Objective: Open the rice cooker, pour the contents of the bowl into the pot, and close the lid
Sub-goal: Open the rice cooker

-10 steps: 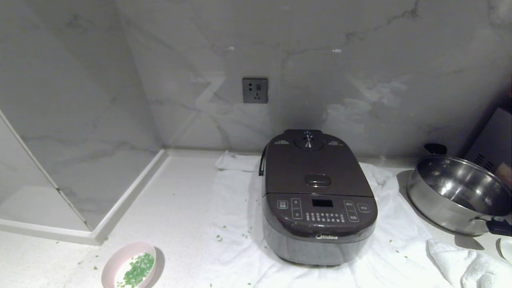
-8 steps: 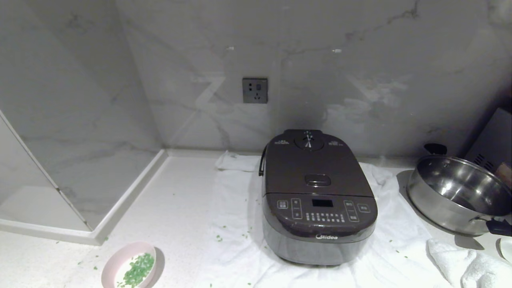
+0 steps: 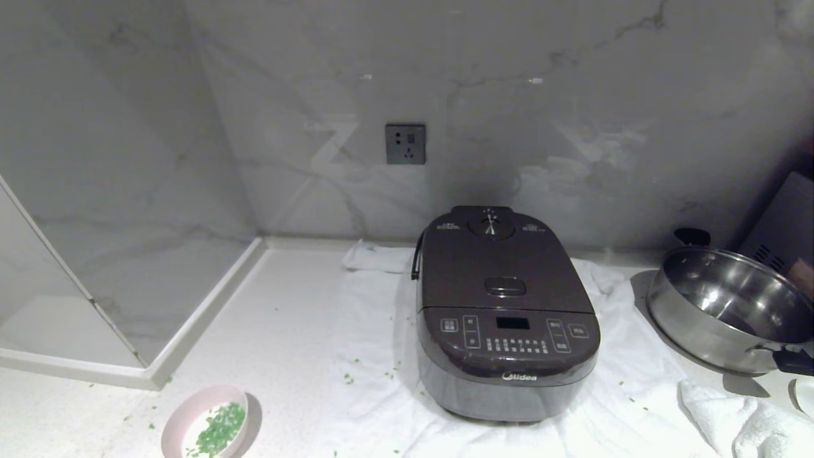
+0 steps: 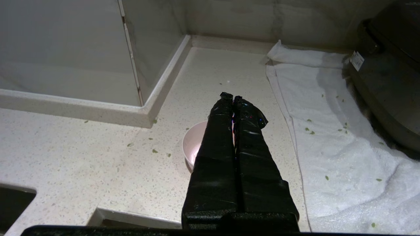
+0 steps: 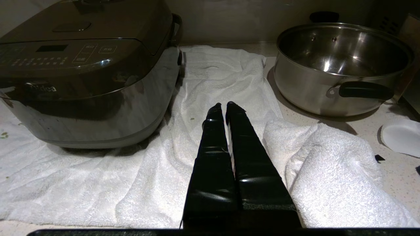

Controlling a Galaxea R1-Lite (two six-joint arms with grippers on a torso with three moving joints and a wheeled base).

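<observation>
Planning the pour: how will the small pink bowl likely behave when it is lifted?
The bowl looks small and shallow, so probably light. Its smooth glazed rim may be slippery and could chip. The loose green bits inside would likely spill if it tilts.

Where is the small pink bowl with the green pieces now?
In the head view, the small pink bowl stands on the white counter at the robot's near left, beside the white towel under the dark rice cooker.

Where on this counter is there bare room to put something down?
The widest bare patch is the speckled counter between the corner ledge, the pink bowl and the white towel, with only green bits strewn there. The right is crowded: rice cooker on the towel, steel pan and bunched cloth close together.
</observation>
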